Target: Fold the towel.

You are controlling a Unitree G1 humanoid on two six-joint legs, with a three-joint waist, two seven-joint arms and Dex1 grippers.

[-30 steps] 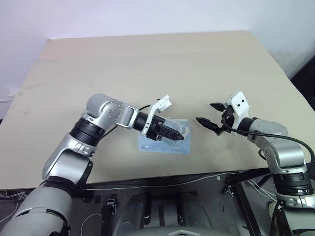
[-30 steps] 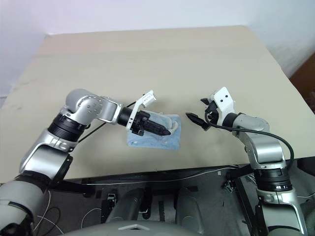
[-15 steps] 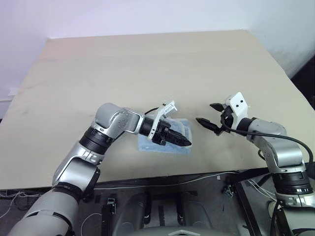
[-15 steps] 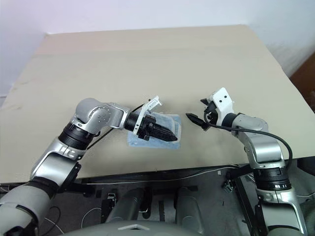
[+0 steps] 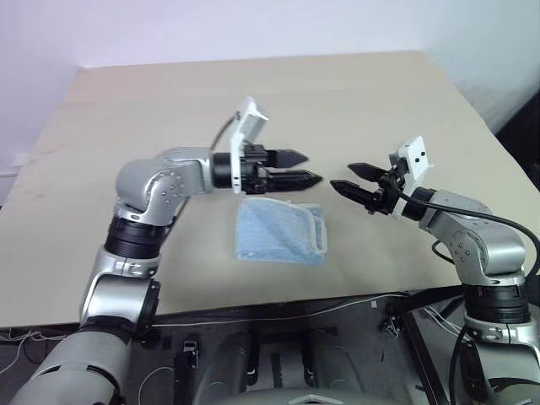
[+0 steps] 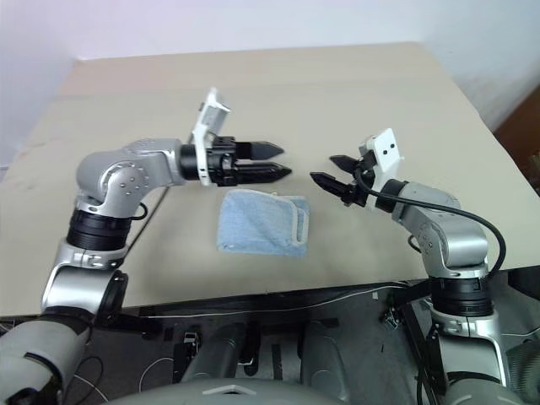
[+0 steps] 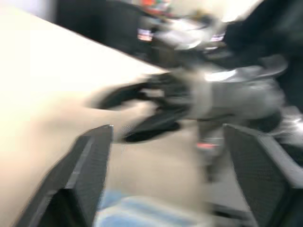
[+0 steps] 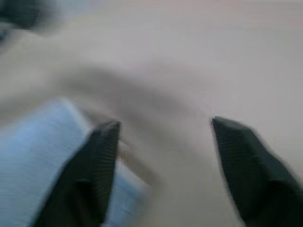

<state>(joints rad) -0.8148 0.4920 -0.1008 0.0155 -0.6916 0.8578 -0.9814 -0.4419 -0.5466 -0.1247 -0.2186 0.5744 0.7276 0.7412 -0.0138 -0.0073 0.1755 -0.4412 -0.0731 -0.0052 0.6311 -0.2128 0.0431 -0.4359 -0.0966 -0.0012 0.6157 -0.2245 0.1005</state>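
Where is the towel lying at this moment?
The towel lies folded on the table near its front edge, in the eye views below and between the raised left gripper and right gripper, touching neither.

Both wrist views are smeared by motion. In the left wrist view the right end effector (image 7: 156,111) is a dark streak with no crisp finger outlines, and the towel (image 7: 142,213) is cut off by the picture's edge. In the right wrist view the towel (image 8: 33,161) is a soft blue patch, its stitched edging and weave unreadable. The bench (image 5: 51,253) runs past the head views' edges.
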